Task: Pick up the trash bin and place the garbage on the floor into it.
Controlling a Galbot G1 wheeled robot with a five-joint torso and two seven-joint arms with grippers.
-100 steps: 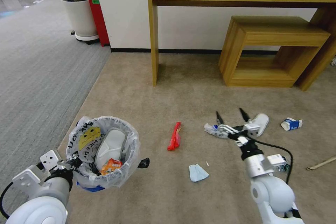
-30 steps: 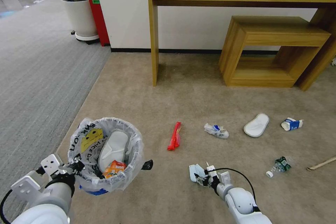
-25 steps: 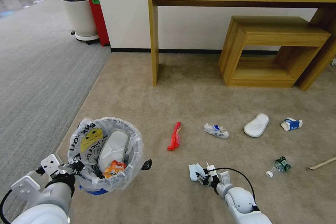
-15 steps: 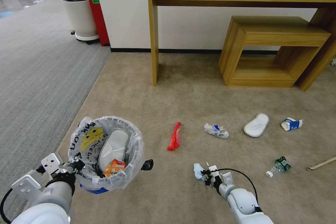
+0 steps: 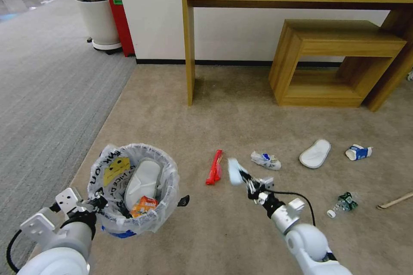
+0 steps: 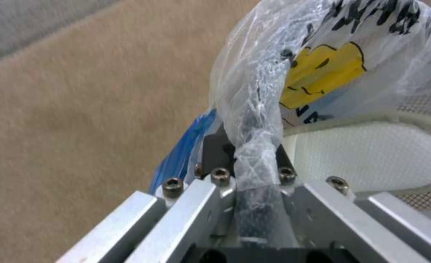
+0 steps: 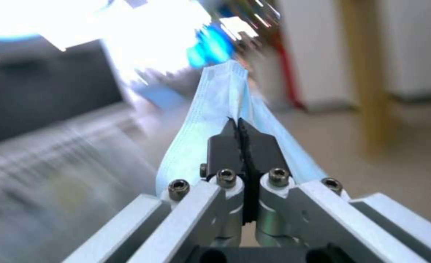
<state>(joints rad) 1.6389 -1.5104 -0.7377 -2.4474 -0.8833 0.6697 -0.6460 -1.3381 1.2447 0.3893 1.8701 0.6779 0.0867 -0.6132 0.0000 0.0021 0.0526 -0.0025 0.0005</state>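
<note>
While the left gripper (image 5: 95, 203) clamps the trash bin (image 5: 133, 189) rim, right gripper (image 5: 244, 178) closed on a blue face mask (image 5: 233, 171), raised beside red wrapper (image 5: 214, 166), crushed bottle (image 5: 266, 160), slipper (image 5: 315, 153) beyond.

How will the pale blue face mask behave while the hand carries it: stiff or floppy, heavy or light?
Probably floppy: the face mask folds around the right hand's shut fingertips. Likely very light, since a thin pinch holds it. It may flap in motion.
</note>
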